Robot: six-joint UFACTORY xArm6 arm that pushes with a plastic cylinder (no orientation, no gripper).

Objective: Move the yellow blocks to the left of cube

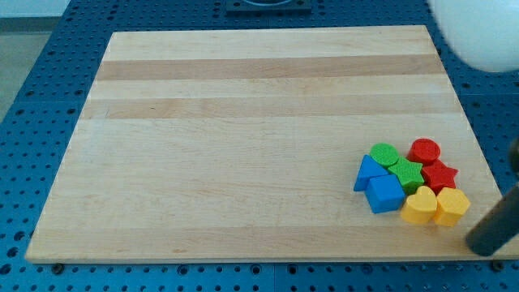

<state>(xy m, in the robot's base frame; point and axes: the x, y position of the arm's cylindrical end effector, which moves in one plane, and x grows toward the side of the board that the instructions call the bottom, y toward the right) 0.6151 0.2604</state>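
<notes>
Wooden board (243, 146) on blue perforated table (32, 97). All blocks bunched near board's bottom-right corner. No claw on this rig, just a dark rod; nothing spread, nothing pinched.

Rod seen at view's bottom right, dark & blurred, slanting down-left. My tip (481, 246) at approx board's bottom-right edge, just right of & below the yellow pair, not touching either as far as visible.

Yellow heart (419, 206) & yellow hexagon (452, 206) side by side, touching, at cluster's bottom-right; heart on the left of the two. Blue cube (384, 194) directly left of heart, touching it. So both yellows on cube's right side.

Blue triangle (367, 171) up-left of cube, pressed against it. Green cylinder (383, 154) above, green star (406, 173) between cube & red blocks. Red cylinder (424, 151) at cluster's top right, red star (439, 176) under it, just above yellow hexagon.

White blurred round object (478, 32) in view's top-right corner, identity unclear.
</notes>
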